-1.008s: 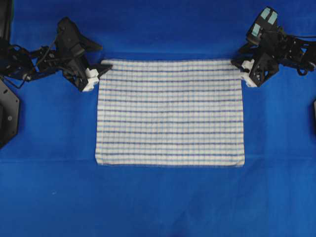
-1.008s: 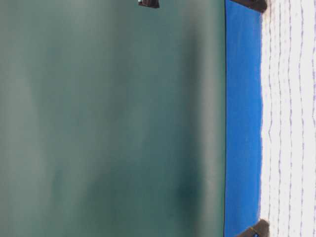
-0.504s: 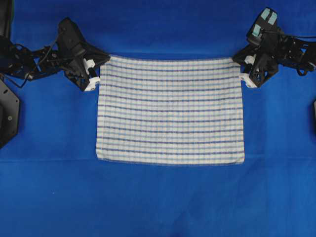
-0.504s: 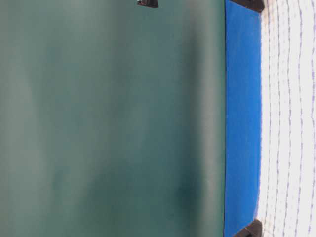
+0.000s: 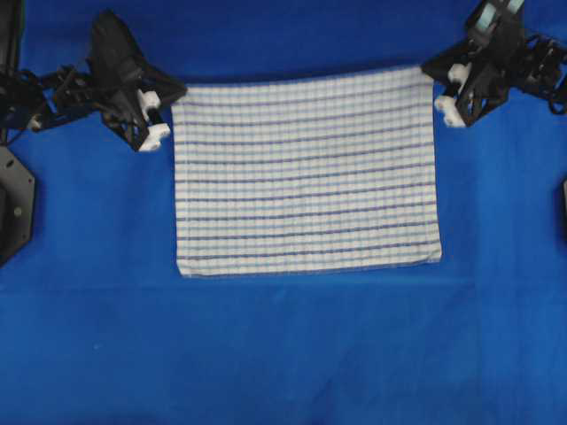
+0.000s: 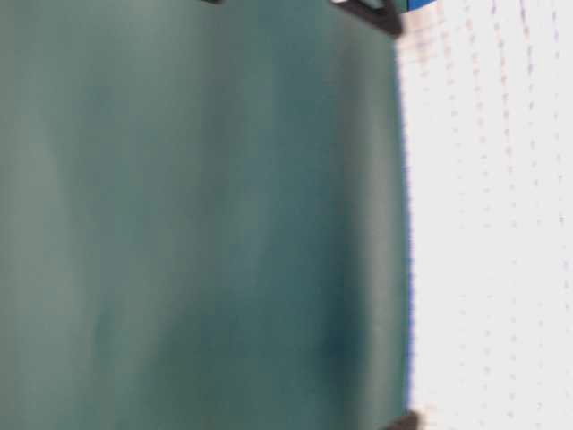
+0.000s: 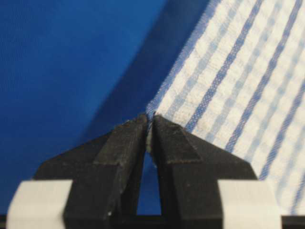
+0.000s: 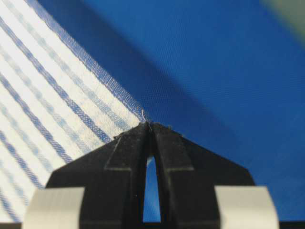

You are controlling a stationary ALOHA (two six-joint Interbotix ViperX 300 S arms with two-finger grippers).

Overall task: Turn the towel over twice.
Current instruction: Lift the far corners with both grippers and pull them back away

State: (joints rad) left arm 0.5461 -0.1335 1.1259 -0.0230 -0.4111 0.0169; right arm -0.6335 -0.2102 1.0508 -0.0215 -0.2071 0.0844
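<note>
You are looking at a work surface covered by a plain, solid blue sheet (image 5: 283,354) that reaches every edge of the overhead view. The sheet lies mostly flat, with a faint crease running across it in the lower half. Its weave shows as a fine, even texture in the close wrist views. The light falls evenly and brightly from above, leaving soft, dark shadows on the blue. From table level, you see a smooth, dull green wall (image 6: 179,224) behind the table, blurred and unmarked, slightly darker in one low patch.
</note>
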